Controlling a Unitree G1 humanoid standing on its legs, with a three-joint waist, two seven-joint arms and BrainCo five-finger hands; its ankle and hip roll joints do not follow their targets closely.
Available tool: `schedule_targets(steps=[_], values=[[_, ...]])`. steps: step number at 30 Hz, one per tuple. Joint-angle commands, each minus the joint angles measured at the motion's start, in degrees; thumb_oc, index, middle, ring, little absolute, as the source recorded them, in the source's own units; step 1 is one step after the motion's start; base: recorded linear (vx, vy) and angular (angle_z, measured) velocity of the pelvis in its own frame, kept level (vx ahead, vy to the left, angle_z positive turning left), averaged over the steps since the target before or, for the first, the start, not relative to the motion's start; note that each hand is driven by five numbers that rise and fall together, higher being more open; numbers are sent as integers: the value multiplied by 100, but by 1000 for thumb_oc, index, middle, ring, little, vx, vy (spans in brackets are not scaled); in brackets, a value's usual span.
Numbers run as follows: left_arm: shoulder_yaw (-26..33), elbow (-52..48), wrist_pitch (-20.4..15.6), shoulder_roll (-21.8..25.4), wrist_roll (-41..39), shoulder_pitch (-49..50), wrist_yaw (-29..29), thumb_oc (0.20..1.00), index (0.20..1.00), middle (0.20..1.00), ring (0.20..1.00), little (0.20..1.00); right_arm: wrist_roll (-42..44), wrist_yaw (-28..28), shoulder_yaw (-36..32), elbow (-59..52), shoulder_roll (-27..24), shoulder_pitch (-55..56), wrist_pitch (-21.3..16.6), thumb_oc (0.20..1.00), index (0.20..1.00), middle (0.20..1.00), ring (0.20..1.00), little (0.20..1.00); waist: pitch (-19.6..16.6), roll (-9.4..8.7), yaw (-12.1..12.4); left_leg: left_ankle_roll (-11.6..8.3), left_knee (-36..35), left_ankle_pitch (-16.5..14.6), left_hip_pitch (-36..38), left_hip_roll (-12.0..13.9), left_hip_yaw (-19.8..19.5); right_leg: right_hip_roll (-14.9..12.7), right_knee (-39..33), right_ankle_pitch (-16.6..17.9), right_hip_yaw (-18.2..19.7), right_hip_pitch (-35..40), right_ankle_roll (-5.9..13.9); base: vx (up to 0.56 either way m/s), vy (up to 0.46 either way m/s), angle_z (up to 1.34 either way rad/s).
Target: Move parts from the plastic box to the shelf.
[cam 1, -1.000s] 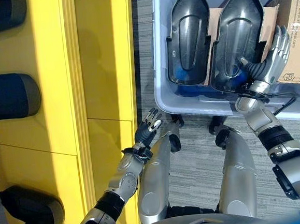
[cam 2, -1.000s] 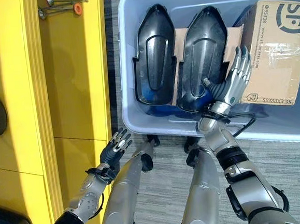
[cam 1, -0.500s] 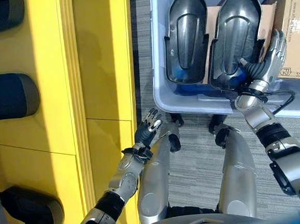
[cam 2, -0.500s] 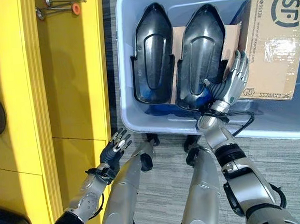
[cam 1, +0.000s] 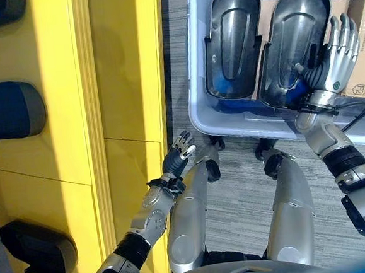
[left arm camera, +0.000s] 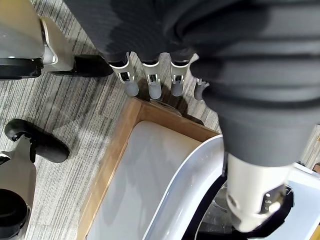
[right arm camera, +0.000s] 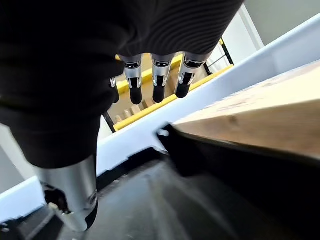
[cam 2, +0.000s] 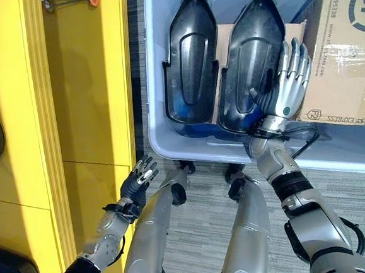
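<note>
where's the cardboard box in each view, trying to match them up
Left eye view: cardboard box at the right edge, cut off, inside the plastic box.
Right eye view: upper right, partly cut off.
Right wrist view: the tan slab past the fingers.
Left wrist view: I can't pick it out.
Shared landmark: the right hand, between the box and the nearer dark part.

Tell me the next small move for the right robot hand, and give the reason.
Probably lower the right robot hand and curl its fingers round the edge of the right-hand dark part. The hand is open, with its fingers straight over that part's side next to the cardboard box, and holds nothing. Both parts lie in the plastic box, so a grasp comes first.
</note>
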Motion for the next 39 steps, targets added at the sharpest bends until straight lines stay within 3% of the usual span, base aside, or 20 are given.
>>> schedule_targets(steps=[1,5,9,11,15,20,22,24,25,28,30,34,36,39], values=[[-108,-306,-125,21,-98,237,-182,1000,1000,1000,1000,1000,14,-26,-46,-78,-393,-16,-63,1000,1000,1000,1000,1000,13,440,14,-553,394,-690,169,239,-286,55,-9,210,396,-44,625,0,0,0],[-76,-319,-86,16,-10,229,-317,1000,1000,1000,1000,1000,575,-142,-88,44,-321,24,-11,1000,1000,1000,1000,1000,13,440,23,-545,405,-682,113,254,-273,53,17,216,388,-107,617,-17,-33,1],[-85,-353,-80,-52,14,173,-184,1000,1000,1000,1000,1000,1447,429,-251,275,-184,51,-245,1000,1000,1000,1000,1000,13,452,15,-562,518,-722,-57,269,-283,35,92,182,402,-276,590,-28,-36,-1],[-84,-328,-107,-68,43,160,-183,1000,1000,1000,1000,1000,1438,442,-256,341,-149,40,-297,1000,1000,1000,1000,1000,13,463,20,-563,546,-729,-105,268,-280,33,122,172,406,-330,582,-34,-33,-4],[-71,-266,-198,-78,55,114,-183,1000,1000,1000,1000,1000,1654,1051,-332,788,-158,-274,-414,1000,1000,1000,1000,1000,13,574,86,-574,743,-785,-298,292,-271,-66,321,94,386,-529,535,-49,-45,-4],[13,-233,-228,-100,57,67,-47,1000,1000,1000,1000,1000,1447,1619,-57,1283,-290,-667,-63,1000,1000,1000,1000,1000,13,644,164,-593,998,-870,-500,350,-312,-176,567,-20,393,-717,499,-25,-31,-4],[68,-265,-180,-81,-188,42,-193,1000,1000,1000,1000,1000,975,1931,137,1625,-392,-914,184,1000,1000,1000,1000,1000,13,694,218,-589,1126,-923,-608,358,-356,-237,680,-72,399,-812,484,-37,-53,-1],[131,-268,-169,-5,-215,93,-284,1000,1000,1000,1000,1000,-313,2276,528,1974,-628,-1231,658,1000,1000,1000,1000,1000,13,742,295,-593,1233,-953,-704,370,-415,-280,767,-93,399,-895,477,-35,-37,-5],[195,-240,-133,60,-262,141,-386,1000,1000,1000,1000,1000,-966,2536,1061,2153,-846,-1473,986,1000,1000,1000,1000,1000,13,748,337,-593,1323,-969,-772,408,-441,-327,835,-91,393,-946,486,-34,-32,-7],[262,-224,-190,173,-228,216,-549,1000,1000,1000,1000,1000,-1463,2782,1578,2318,-1090,-1614,1394,1000,1000,1000,1000,1000,13,721,390,-574,1319,-960,-810,416,-491,-355,839,-85,363,-938,501,-31,-31,0],[299,-197,-267,216,-229,253,-639,1000,1000,1000,1000,1000,-1360,2762,1819,2369,-1198,-1604,1585,1000,1000,1000,1000,1000,13,703,413,-563,1288,-939,-827,421,-508,-355,826,-70,347,-935,515,0,0,0],[392,-369,-367,305,-510,340,-833,1000,1000,1000,1000,1000,-707,2093,1941,2450,-1369,-1482,1648,1000,1000,1000,1000,1000,13,661,456,-518,1122,-871,-825,391,-544,-340,710,9,341,-904,579,-35,-19,12],[437,-568,-384,373,-405,404,-799,1000,1000,1000,1000,1000,-51,1385,1744,2386,-1383,-1332,1249,1000,1000,1000,1000,1000,13,616,475,-499,1033,-831,-819,362,-614,-302,614,77,338,-858,614,-36,-17,3],[475,-697,-402,358,-362,438,-731,1000,1000,1000,1000,1000,19,1199,1386,2116,-1300,-1092,590,1000,1000,1000,1000,1000,13,563,453,-491,938,-829,-776,327,-625,-259,483,125,328,-805,652,-22,-4,2]])
